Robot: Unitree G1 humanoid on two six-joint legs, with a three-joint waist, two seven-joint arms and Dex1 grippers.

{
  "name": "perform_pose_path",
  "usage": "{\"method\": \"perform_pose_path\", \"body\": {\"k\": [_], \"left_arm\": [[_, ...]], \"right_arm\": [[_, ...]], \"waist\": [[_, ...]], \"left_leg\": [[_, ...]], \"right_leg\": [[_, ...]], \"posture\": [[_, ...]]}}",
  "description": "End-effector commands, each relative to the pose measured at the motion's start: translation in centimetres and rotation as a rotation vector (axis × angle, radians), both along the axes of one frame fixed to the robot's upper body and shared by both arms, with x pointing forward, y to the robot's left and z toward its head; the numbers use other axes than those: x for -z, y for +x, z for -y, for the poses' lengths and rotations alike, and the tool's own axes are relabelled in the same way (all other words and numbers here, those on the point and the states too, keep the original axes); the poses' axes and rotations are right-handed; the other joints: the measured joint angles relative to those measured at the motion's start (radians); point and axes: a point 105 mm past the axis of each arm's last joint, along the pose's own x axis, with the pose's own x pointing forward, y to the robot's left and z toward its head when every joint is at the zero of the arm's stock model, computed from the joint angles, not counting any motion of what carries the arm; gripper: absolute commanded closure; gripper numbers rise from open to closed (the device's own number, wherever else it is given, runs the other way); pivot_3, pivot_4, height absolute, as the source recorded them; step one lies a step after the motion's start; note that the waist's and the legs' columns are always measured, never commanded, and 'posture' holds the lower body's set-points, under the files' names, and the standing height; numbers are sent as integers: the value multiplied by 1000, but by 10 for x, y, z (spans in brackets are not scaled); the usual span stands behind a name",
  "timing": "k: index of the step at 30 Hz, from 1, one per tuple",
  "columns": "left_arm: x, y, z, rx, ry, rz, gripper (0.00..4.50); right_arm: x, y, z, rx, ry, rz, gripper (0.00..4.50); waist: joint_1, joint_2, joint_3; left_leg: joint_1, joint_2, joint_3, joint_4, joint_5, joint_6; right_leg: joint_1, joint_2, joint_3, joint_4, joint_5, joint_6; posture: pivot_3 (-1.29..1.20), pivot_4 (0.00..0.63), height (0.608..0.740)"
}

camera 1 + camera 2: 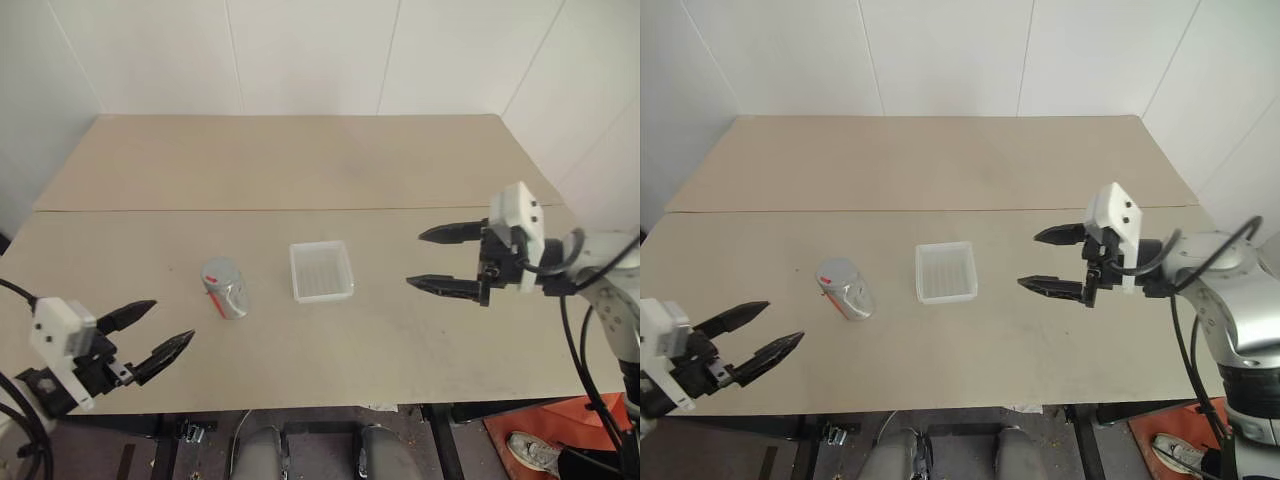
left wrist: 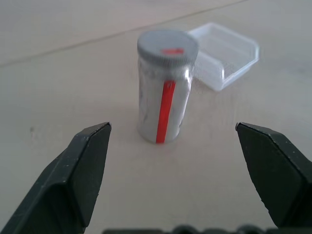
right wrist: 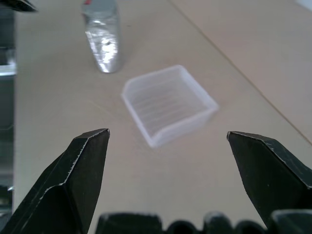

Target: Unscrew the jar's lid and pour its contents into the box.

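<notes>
1. The jar (image 1: 225, 288) stands upright toward the bench's (image 1: 300, 160) near edge, its lid (image 2: 167, 47) screwed on; the box (image 1: 321, 270) lies just beside it.
2. The left gripper (image 1: 150, 338) and right gripper (image 1: 447, 258) hover released, grasping nothing.
3. Step in hand: approach. Next, probably, one gripper clamps the jar body while the other takes the lid.
</notes>
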Motion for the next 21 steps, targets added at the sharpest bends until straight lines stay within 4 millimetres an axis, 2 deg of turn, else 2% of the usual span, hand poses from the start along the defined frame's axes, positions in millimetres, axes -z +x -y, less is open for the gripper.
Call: {"method": "perform_pose_path", "body": {"k": [1, 5, 11, 21], "left_arm": [[-6, 5, 12, 0, -33, 71, 31], [6, 22, 19, -55, -39, 126, 31], [12, 47, 27, -80, -52, 174, 31], [18, 74, 37, -57, -102, 198, 31]], "right_arm": [[-10, 0, -10, -46, -11, 75, 0], [-12, -5, -24, -113, -13, 99, 0], [-15, -15, -40, -178, 4, 136, 0], [-21, -26, -41, -202, 13, 172, 0]], "waist": [[1, 0, 0], [3, 0, 0], [5, -1, -1], [8, -1, -1]], "left_leg": [[0, 0, 0, 0, 0, 0], [0, 0, 0, 0, 0, 0], [0, 0, 0, 1, 0, 0], [0, 0, 0, 1, 0, 1]], "right_leg": [[0, 0, 0, 0, 0, 0], [1, 0, 0, 0, 0, 0], [1, 0, 0, 1, 1, 0], [1, 0, -1, 1, 1, 1]], "posture": [[0, 150, 740], [0, 150, 740], [0, 150, 740], [0, 150, 740]]}}
